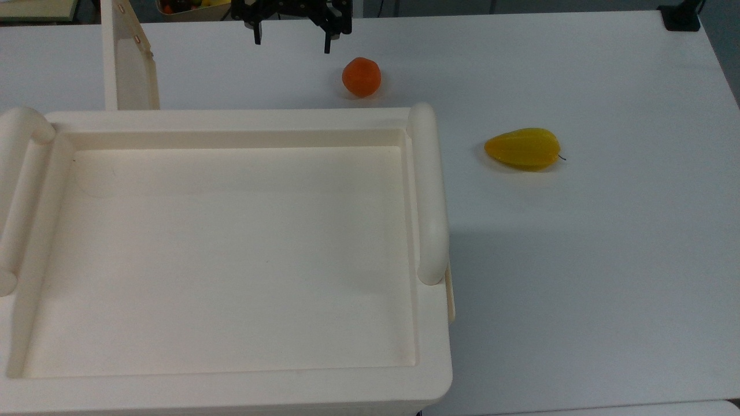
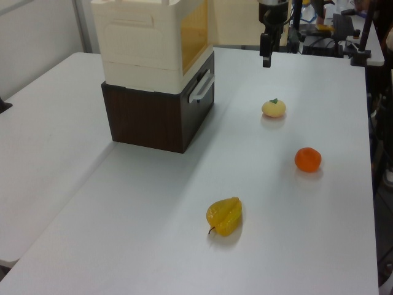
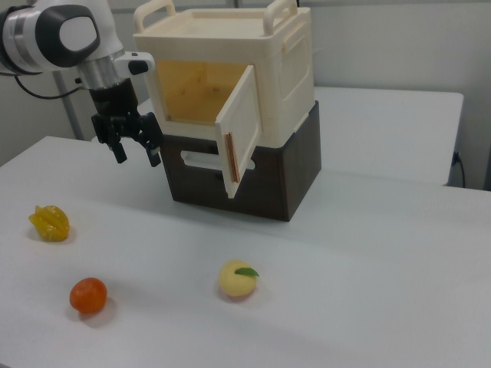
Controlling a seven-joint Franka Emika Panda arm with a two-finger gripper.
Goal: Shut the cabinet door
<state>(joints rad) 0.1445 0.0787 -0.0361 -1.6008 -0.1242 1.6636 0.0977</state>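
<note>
Three pieces of toy fruit lie on a white table (image 3: pixel 368 253) around the cabinet (image 3: pixel 261 69), a large cream plastic unit with a recessed tray-like top and thick rounded handles on two sides. The cabinet sits on top of a dark brown box (image 3: pixel 253 172) with a pale handle on its front.

The cabinet door (image 3: pixel 239 130), a thin flat cream panel, stands swung wide open, hinged at the right view's right side of the cabinet's front opening. Its free edge, marked with small reddish dots, points out over the table. Behind the door, the yellowish inside of the cabinet is exposed.

The black gripper (image 3: pixel 136 149) hangs from a white and grey robot arm (image 3: pixel 61 34), just beside the cabinet's front on the right view's left. It is above the table and apart from the door. Its two fingers are spread apart, pointing down, with nothing between them.

In front of the cabinet's open side rests a pale yellow peach-like fruit (image 3: pixel 238 279) with a green leaf. Further from the cabinet lies a round orange fruit (image 3: pixel 88 295). A yellow ridged starfruit (image 3: pixel 50 222) lies well apart from the cabinet, below and beyond the gripper in the right view.
</note>
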